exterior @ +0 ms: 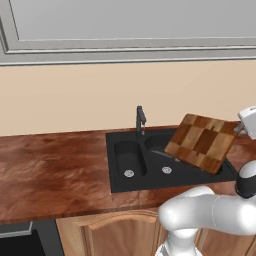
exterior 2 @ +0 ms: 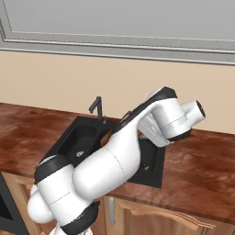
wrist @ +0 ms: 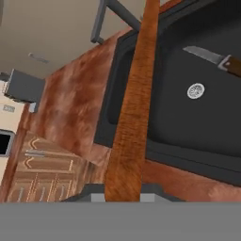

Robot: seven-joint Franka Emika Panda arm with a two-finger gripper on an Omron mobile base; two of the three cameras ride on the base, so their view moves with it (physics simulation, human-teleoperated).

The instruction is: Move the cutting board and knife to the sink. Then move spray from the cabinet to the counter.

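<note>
We see the table fill the lower left and middle of the left base view, a long reddish-brown top with the black sink set into it at mid-frame. We judge the sink is the drop-off for the first half of the task. Over its larger basin, at centre right, the cutting board hangs tilted, lifted clear of the table so that it can be lowered in. In the hand view its edge runs as a tall wooden strip up the middle, rising from between the jaws, so we read the jaws as clenched on the cutting board. The knife, smallest of all, lies in the basin at the upper right of the hand view.
</note>
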